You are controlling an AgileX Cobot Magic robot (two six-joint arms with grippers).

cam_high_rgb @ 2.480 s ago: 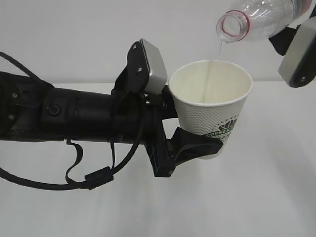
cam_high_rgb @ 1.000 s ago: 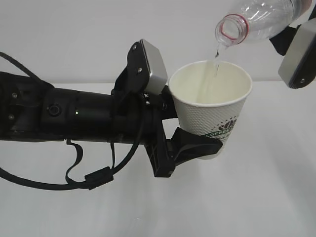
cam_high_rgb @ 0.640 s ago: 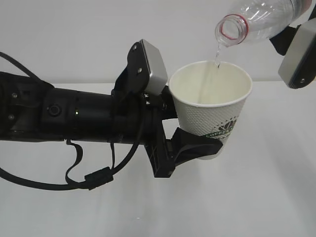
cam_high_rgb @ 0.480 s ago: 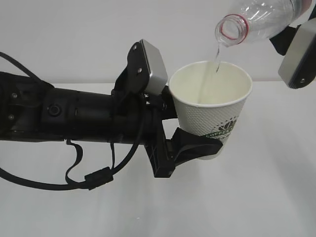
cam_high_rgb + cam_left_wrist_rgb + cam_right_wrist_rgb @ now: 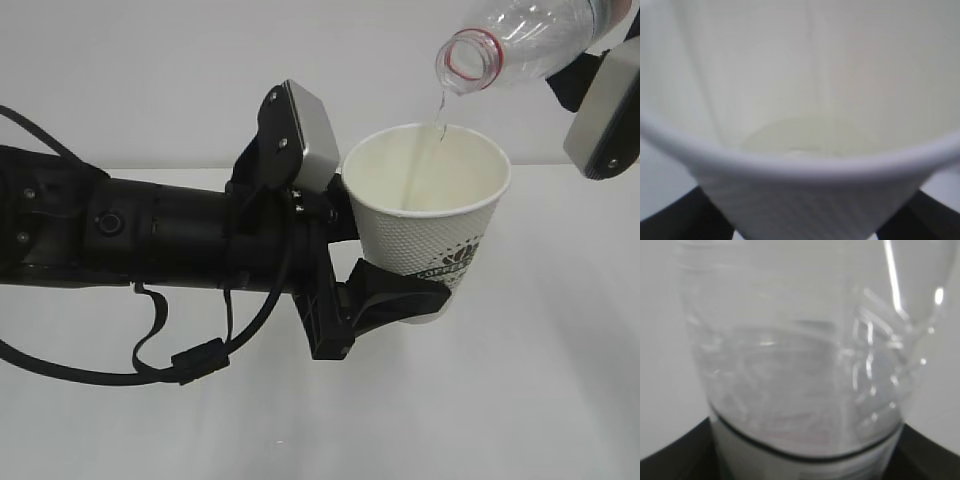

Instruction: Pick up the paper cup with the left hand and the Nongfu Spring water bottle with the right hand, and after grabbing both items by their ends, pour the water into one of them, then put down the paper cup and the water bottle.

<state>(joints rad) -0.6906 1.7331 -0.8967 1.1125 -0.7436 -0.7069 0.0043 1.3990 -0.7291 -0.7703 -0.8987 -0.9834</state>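
The white paper cup (image 5: 430, 225) is held upright above the table, and my left gripper (image 5: 418, 292) is shut on its lower end, one black finger (image 5: 395, 300) wrapping the base. Up at the top right the clear Nongfu Spring water bottle (image 5: 520, 40) is tilted mouth-down over the cup. A thin stream of water (image 5: 437, 105) falls from it into the cup. My right gripper (image 5: 605, 110) is shut on the bottle's far end. The left wrist view looks into the cup (image 5: 805, 200), with water (image 5: 790, 137) pooled at the bottom. The right wrist view is filled by the bottle (image 5: 805, 365).
A white table (image 5: 560, 400) lies under both arms, with a plain white wall behind. My left arm's black cables (image 5: 150, 360) loop down toward the tabletop at the left.
Both arms hold almost still. The bottle's mouth has barely shifted, and the thin stream keeps running into the cup.
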